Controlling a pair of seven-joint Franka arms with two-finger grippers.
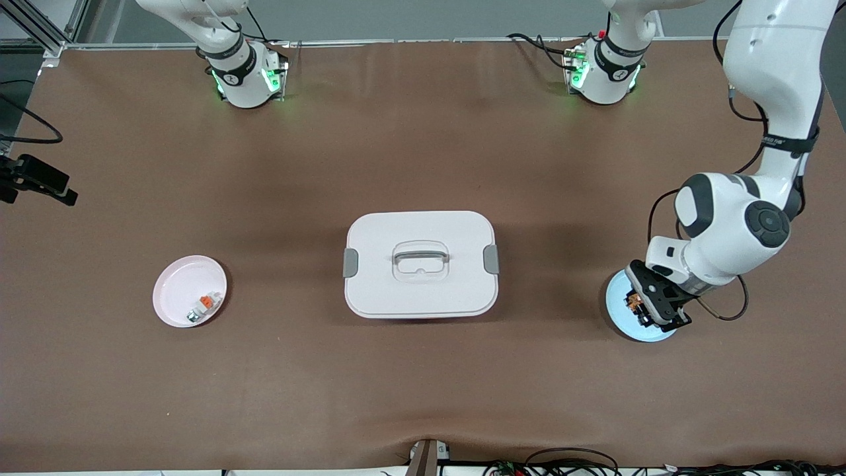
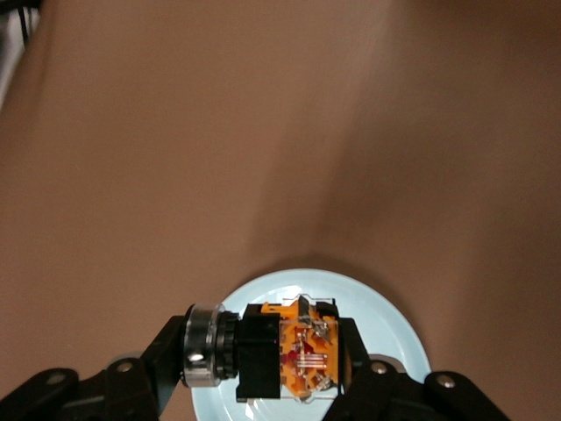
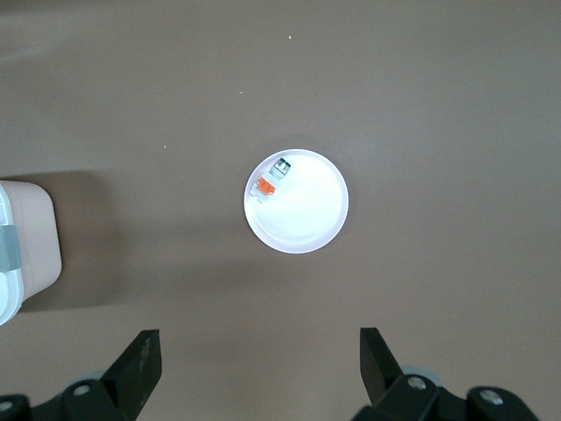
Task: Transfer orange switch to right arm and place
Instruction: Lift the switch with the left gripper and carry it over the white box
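Observation:
The orange switch [image 2: 280, 355], a black block with an orange end and a silver ring, lies sideways between the fingers of my left gripper [image 2: 267, 368], which is shut on it. In the front view the left gripper [image 1: 646, 309] and the orange switch [image 1: 634, 303] are low over the light blue plate [image 1: 621, 291] at the left arm's end of the table. I cannot tell whether the switch touches the plate [image 2: 390, 311]. My right gripper [image 3: 260, 351] hangs open and empty, high over the table beside the pink plate [image 3: 307, 219]; it shows at the left edge of the front view.
The pink plate [image 1: 175, 287] at the right arm's end holds a small white-and-grey piece with an orange tab [image 1: 205, 305]. A white lidded box with a handle [image 1: 421, 263] stands mid-table between the two plates; its corner [image 3: 22, 246] shows in the right wrist view.

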